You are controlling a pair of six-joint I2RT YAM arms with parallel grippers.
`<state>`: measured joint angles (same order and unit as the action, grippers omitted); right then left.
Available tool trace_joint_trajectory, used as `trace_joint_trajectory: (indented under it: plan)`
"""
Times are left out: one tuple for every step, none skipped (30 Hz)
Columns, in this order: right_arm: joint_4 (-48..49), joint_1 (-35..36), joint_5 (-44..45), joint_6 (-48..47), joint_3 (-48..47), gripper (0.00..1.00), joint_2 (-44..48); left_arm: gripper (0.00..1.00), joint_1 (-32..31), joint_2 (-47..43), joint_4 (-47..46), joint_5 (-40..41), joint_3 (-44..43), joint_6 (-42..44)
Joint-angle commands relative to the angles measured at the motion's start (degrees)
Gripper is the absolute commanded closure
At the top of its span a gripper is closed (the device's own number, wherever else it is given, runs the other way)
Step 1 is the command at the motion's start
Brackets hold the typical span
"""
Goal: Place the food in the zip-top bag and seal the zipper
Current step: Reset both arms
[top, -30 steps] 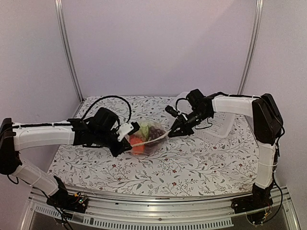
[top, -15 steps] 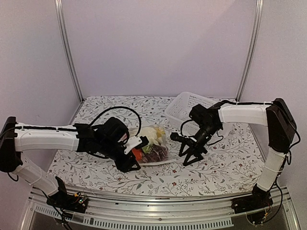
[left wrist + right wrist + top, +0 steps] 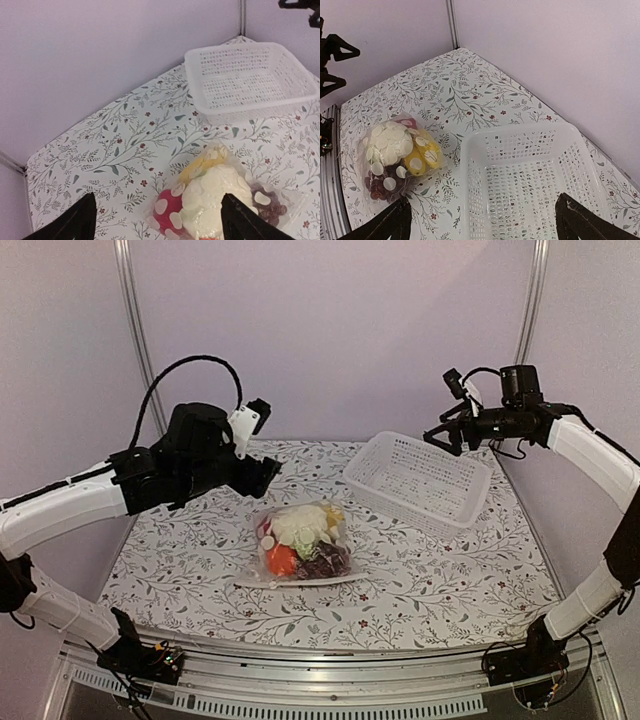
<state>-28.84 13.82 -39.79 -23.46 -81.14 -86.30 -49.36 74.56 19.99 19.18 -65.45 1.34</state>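
1. The bag (image 3: pixel 300 545) lies flat on the table (image 3: pixel 450 570) at the centre of the top view. Neither claw touches it.
2. The food is inside the bag. The pale cabbage (image 3: pixel 297 523) is in the middle, the yellow pieces (image 3: pixel 331 514) at upper right and the red pepper (image 3: pixel 265 531) at left. The orange fruit (image 3: pixel 281 559) is at lower left and the dark grapes (image 3: pixel 325 562) at lower right.
3. The zipper (image 3: pixel 290 582) shows as a pale strip along the bag's lower edge. I cannot tell whether it is pressed closed.
4. The left claw (image 3: pixel 268 474) hangs above the table, up and left of the bag. Its fingers are spread wide with nothing between them. In its wrist view the bag sits low in the frame, between the two dark fingertips.
5. The right claw (image 3: pixel 440 427) hangs at upper right of the top view, over the far end of the basket (image 3: pixel 418 483). It too is spread wide and grips nothing.
6. The white basket stands on the table up and right of the bag, near it but apart.
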Motion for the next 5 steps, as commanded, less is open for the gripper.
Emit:
trace_joint_trajectory:
  plan:
    - [12.0, 0.5, 2.6, 13.0, 4.5, 0.01, -0.8, 0.08, 3.5, 0.4, -12.5, 15.0, 1.1, -9.3]
    - [13.9, 0.5, 2.3, 15.0, 5.7, 0.01, -0.2, 0.04, 3.7, 0.7, -14.3, 15.1, 1.6, -11.2]
    - [16.1, 0.4, 2.4, 16.2, 6.6, 0.01, 0.4, 0.01, 3.7, 1.0, -15.3, 15.5, 1.8, -12.9]
    - [17.5, 0.5, 3.4, 17.7, 7.2, 0.01, 1.3, 0.01, 3.7, 1.4, -15.7, 15.9, 1.8, -14.6]
    - [18.1, 0.4, 4.9, 18.7, 7.6, 0.01, 2.3, 0.0, 3.7, 1.7, -15.6, 16.6, 1.8, -16.0]
